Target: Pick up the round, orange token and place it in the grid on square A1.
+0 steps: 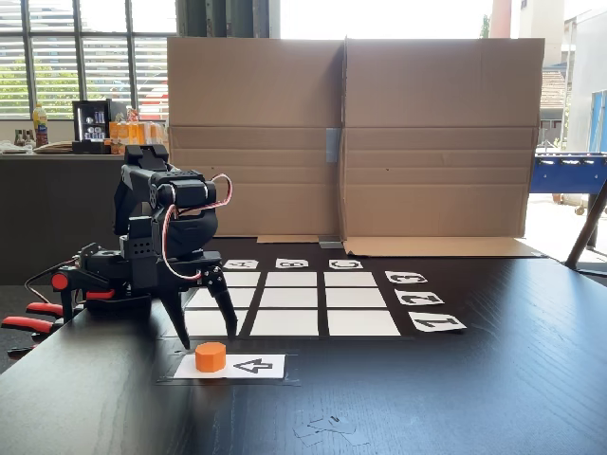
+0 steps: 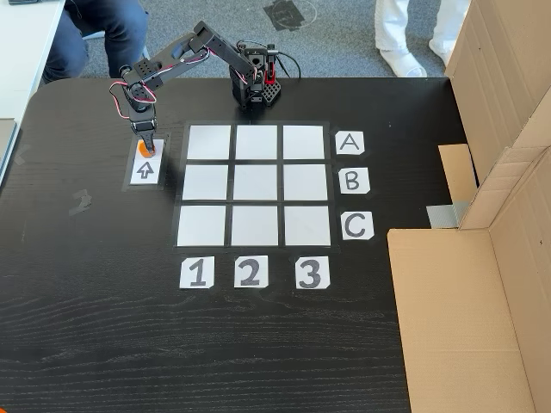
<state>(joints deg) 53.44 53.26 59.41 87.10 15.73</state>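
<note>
Black wood-grain surface (image 1: 493, 379), cardboard wall (image 1: 351, 133) behind the grid (image 2: 254, 185), windows beyond. Orange token (image 1: 211, 355), short flat-topped cylinder, sits on the arrow card (image 1: 248, 366); pincer (image 1: 201, 327) spread open just above it.

A bright orange cylindrical token (image 1: 211, 355) sits by a white 3x3 grid (image 2: 255, 189) with black lines, on the black wood-grain worktop (image 2: 103, 344), near the black claw (image 1: 200, 318).
</note>
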